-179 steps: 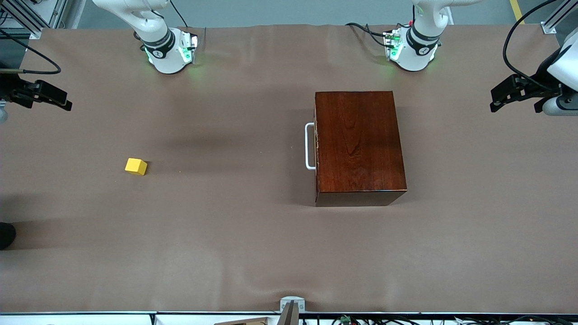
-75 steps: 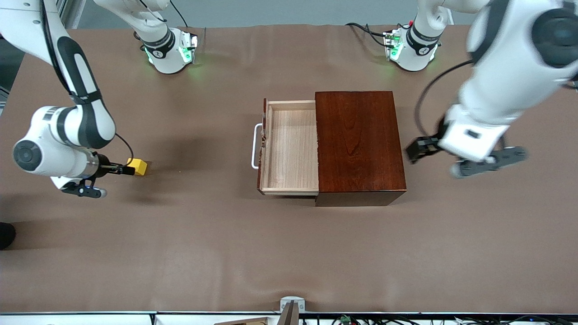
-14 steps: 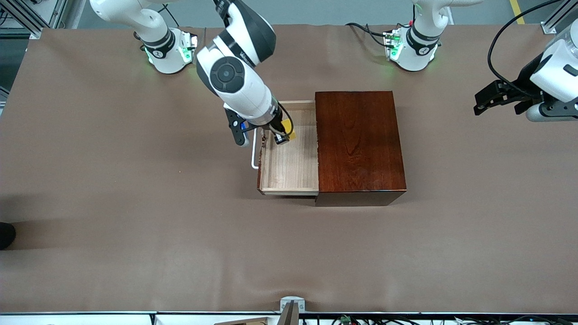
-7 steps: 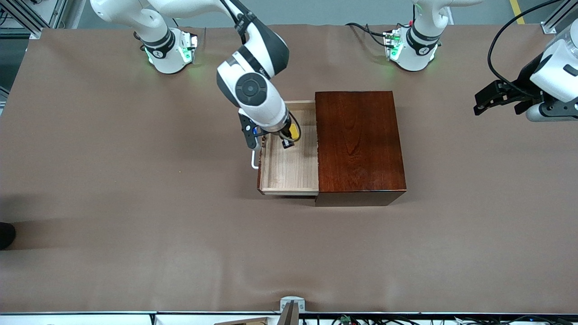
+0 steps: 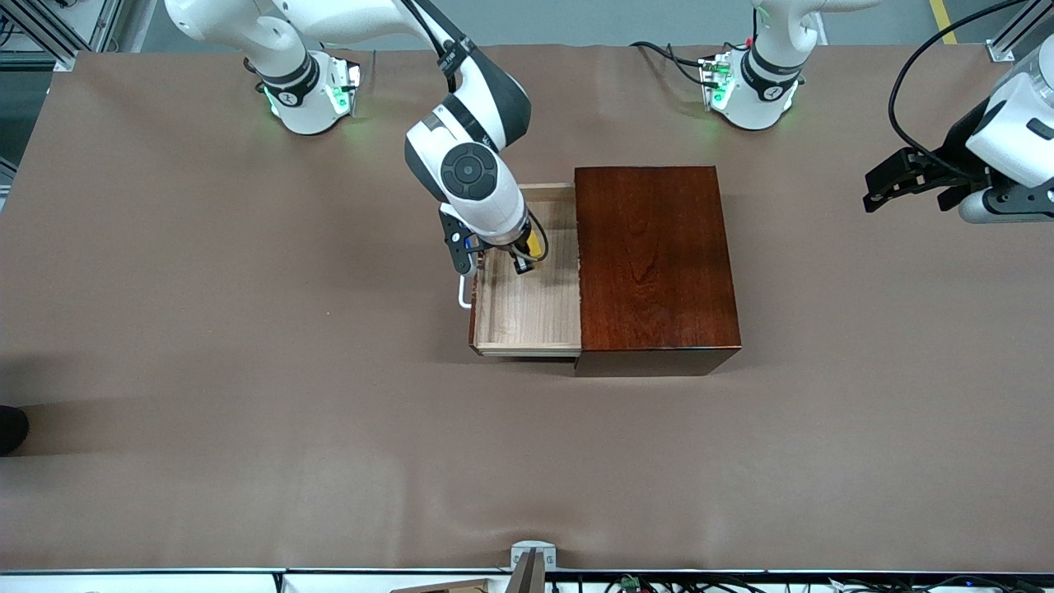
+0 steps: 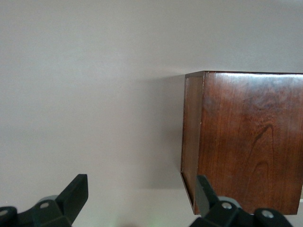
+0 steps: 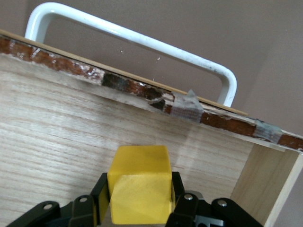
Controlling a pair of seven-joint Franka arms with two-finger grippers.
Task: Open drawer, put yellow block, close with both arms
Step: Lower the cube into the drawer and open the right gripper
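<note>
The block (image 5: 534, 242) is clamped in the right tool (image 5: 522, 257), which has come lower over the open drawer (image 5: 527, 321) than half a second ago, when it hung slightly higher and nearer the drawer's farther wall. In the right wrist view the block (image 7: 139, 183) is seen pinched between the black fingers (image 7: 101, 196), with the pale drawer floor (image 7: 57, 123) close beneath and the white handle (image 7: 137, 40) just outside the taped front edge. This suggests that the placing step is nearly done: only the release into the drawer is judged to remain, then the closing. Against the oldest frame, the drawer is pulled out of the box (image 5: 655, 263), where it was shut, and the block is gone from its spot on the desk (image 5: 247, 412) toward the right arm's end. The left tool (image 5: 893, 181) is held apart and empty, waiting over the desk's edge at the left arm's end, much as a second ago; its spread fingers (image 6: 75, 191) are seen in the left wrist view, with the box (image 6: 246, 137) farther off.
</note>
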